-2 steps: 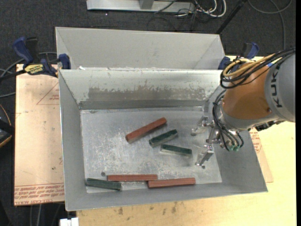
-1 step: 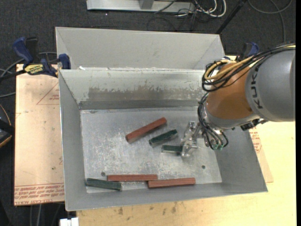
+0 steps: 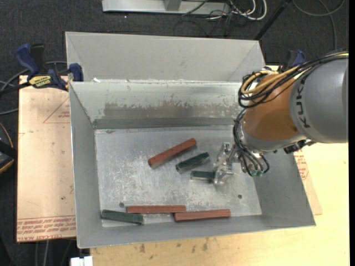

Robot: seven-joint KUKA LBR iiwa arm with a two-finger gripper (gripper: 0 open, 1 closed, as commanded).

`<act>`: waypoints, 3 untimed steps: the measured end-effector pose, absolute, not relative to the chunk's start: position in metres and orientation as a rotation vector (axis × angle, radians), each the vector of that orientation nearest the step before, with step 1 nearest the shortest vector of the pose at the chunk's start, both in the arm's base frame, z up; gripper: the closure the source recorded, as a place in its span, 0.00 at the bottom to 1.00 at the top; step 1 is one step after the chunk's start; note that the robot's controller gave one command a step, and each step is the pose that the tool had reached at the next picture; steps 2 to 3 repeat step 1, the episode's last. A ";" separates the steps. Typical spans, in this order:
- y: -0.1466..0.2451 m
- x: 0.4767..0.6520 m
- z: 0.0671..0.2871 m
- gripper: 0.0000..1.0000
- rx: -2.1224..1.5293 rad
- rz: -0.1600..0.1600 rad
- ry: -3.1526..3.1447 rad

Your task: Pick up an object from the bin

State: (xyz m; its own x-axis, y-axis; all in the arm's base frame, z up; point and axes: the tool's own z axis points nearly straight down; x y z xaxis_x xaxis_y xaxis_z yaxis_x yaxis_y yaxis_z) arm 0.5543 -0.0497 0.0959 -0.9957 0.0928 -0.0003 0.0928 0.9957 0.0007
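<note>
We note the metal end effector at a short dark-green bar's end, scuffed grey bin; opening, we cannot tell.

A reddish-brown bar lies tilted near the middle of the bin, its right end farther back. Just right of it a dark green bar lies at much the same tilt, apart from it. Along the front wall lie a short green bar, a long brown bar and a second brown bar, their ends overlapping side by side. Behind the bin, cables trail over dark carpet
</note>
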 end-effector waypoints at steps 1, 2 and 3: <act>-0.059 0.565 0.214 1.00 0.095 0.000 3.137; -0.059 0.565 0.214 1.00 0.095 0.000 3.137; -0.059 0.565 0.214 1.00 0.095 0.000 3.137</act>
